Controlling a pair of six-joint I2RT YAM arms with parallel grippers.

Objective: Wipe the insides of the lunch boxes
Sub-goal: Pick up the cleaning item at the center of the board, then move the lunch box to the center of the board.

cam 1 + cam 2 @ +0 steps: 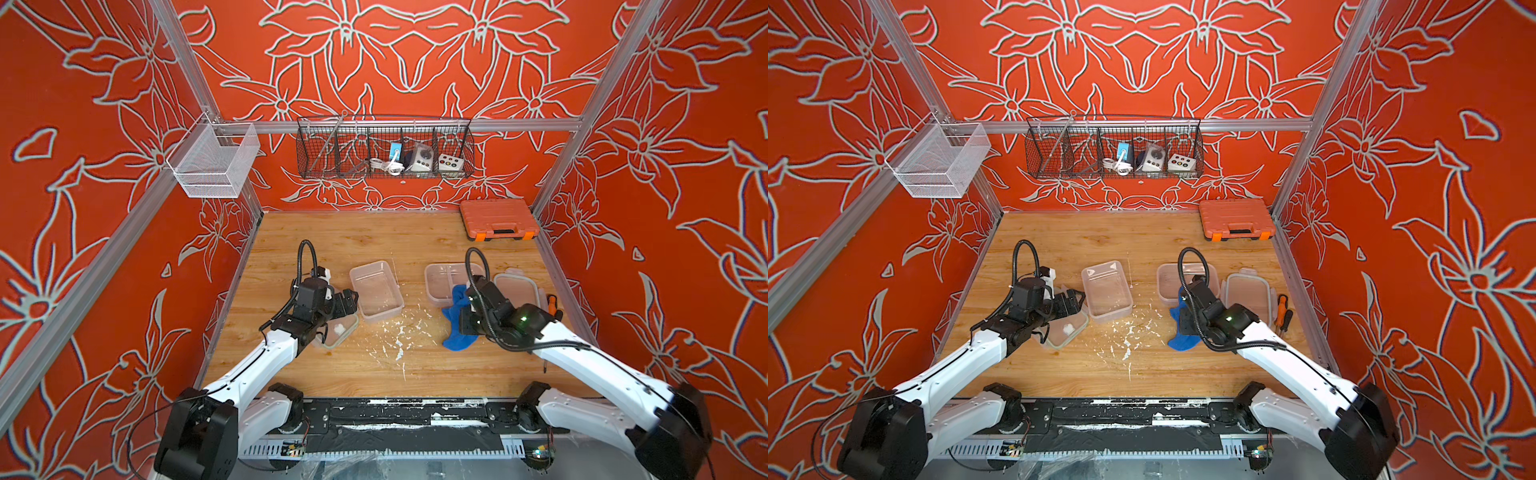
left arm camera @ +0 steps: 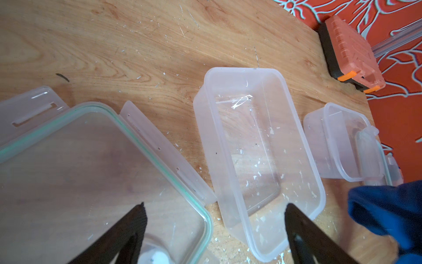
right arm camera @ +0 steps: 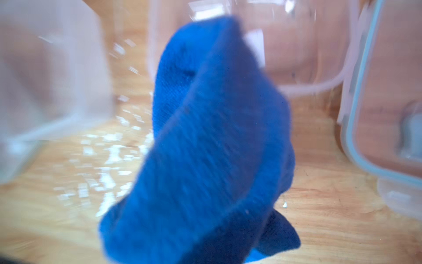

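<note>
A: Where are the lunch boxes?

B: Two translucent clear plastic rectangular lunch boxes: the undivided box [image 1: 376, 291] at the middle of the wooden bench [image 1: 332, 232], the divided box [image 1: 444, 280] nearer the right edge. The right gripper [image 1: 468, 307] pinches a blue cloth [image 1: 455, 332] by its near rim.

A: Risks?

B: The left gripper [image 1: 348, 300] is spread and empty. An unbraced box may slide, and the hanging cloth may drag white crumbs [image 1: 399, 332] in.
</note>
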